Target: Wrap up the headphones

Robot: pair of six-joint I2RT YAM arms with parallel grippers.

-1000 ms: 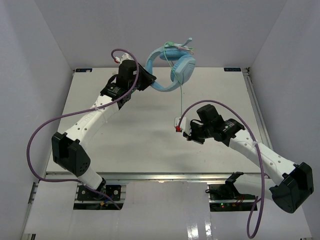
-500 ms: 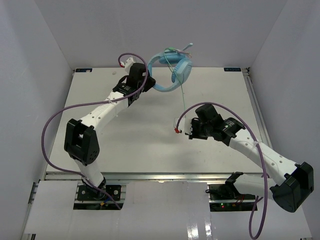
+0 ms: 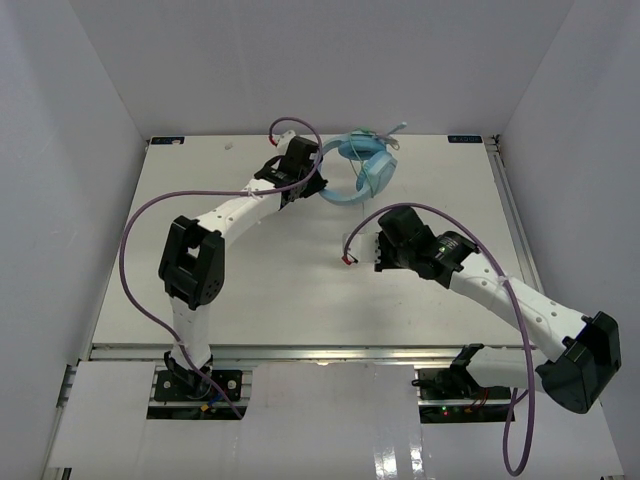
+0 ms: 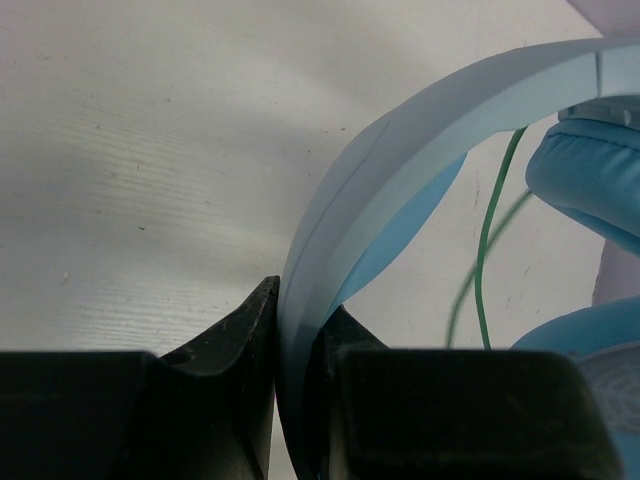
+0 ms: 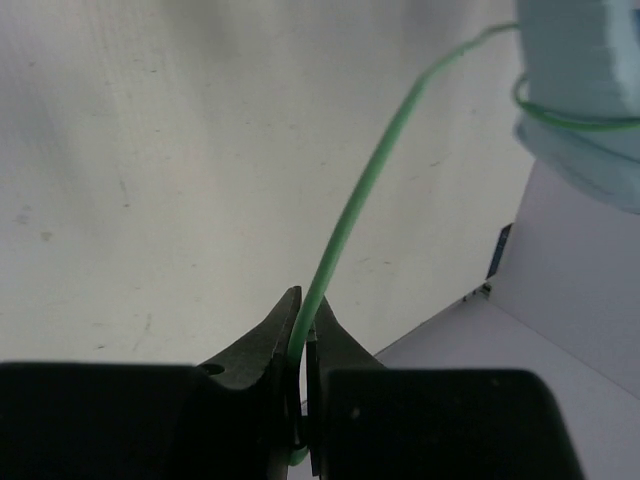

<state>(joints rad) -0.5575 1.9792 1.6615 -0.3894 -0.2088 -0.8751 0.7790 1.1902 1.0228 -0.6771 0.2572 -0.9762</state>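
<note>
Both grippers clamped: right on the cord, left on the headband; headphones (image 3: pixel 365 170) at the middle of the tabletop's (image 3: pixel 260 290) far edge.
Nearest, right of the tabletop's centre: right gripper (image 5: pixel 302 310), jaws together on the thin green cord (image 5: pixel 345 230), which runs from the fingertips up and away to the headphones. One turn of cord lies across a pale blue part at the upper right of the right wrist view. Farther out, just left of the headphones: left gripper (image 4: pixel 295 310), jaws pinching the light blue headband (image 4: pixel 400 150) edge-on. The band arcs up and right from the fingertips to the ear cup (image 4: pixel 590 180). The cord hangs between band and cup. Whether the cups touch the tabletop cannot be told.
</note>
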